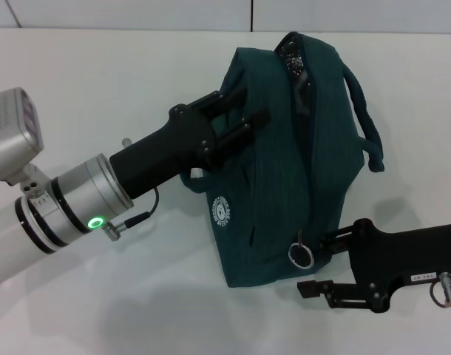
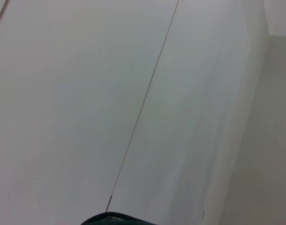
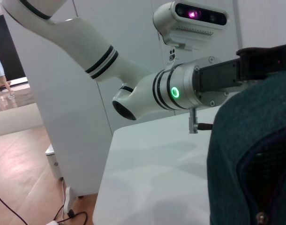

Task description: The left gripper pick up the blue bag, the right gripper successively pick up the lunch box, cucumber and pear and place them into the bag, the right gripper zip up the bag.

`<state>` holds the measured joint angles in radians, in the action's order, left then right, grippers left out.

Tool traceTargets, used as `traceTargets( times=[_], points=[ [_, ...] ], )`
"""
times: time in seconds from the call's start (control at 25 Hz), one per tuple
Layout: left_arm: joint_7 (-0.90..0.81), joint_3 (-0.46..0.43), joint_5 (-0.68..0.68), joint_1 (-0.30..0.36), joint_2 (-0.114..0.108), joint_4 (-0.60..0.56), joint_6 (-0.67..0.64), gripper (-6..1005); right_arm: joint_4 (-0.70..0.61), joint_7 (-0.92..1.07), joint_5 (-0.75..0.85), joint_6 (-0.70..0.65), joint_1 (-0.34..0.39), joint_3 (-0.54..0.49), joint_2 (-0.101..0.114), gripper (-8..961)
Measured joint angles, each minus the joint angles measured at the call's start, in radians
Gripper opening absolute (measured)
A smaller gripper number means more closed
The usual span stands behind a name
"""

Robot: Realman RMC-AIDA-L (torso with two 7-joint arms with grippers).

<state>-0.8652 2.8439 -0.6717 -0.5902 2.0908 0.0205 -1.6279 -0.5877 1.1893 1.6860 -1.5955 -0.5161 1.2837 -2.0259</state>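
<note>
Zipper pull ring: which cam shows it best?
Head view. The ring hangs at the near end of the bag, just beside the right hand. Right wrist view shows bag fabric and a bit of zipper; left wrist view shows only a sliver of the bag's edge.

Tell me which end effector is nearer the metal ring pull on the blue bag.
Right. The right end effector sits just beside the metal ring pull at the blue bag's lower end. The left end effector is up on the bag's side, farther off.

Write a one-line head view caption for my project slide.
Left gripper holds the blue bag on the white table; right gripper sits beside its zipper ring.
</note>
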Motion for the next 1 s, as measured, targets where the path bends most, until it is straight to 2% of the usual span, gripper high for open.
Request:
traceTargets(
  times=[0.4,0.48,0.72,1.0],
  points=[
    [0.000,0.000,0.000,0.003,0.000,-0.003,-0.004,608,0.008,-0.048,-0.030,0.039,0.008,0.000,-0.001,352],
    [0.000,0.000,0.000,0.004,0.000,-0.003,-0.004,611,0.012,-0.078,-0.050,0.033,0.015,0.000,0.000,134],
    [-0.002,0.000,-0.002,0.008,-0.002,-0.024,-0.009,619,0.016,-0.180,-0.093,-0.020,0.033,0.000,0.005,16],
    [-0.030,0.000,-0.025,0.019,-0.001,-0.028,-0.027,630,0.017,-0.278,-0.107,-0.066,0.044,-0.009,0.007,16]
  ],
)
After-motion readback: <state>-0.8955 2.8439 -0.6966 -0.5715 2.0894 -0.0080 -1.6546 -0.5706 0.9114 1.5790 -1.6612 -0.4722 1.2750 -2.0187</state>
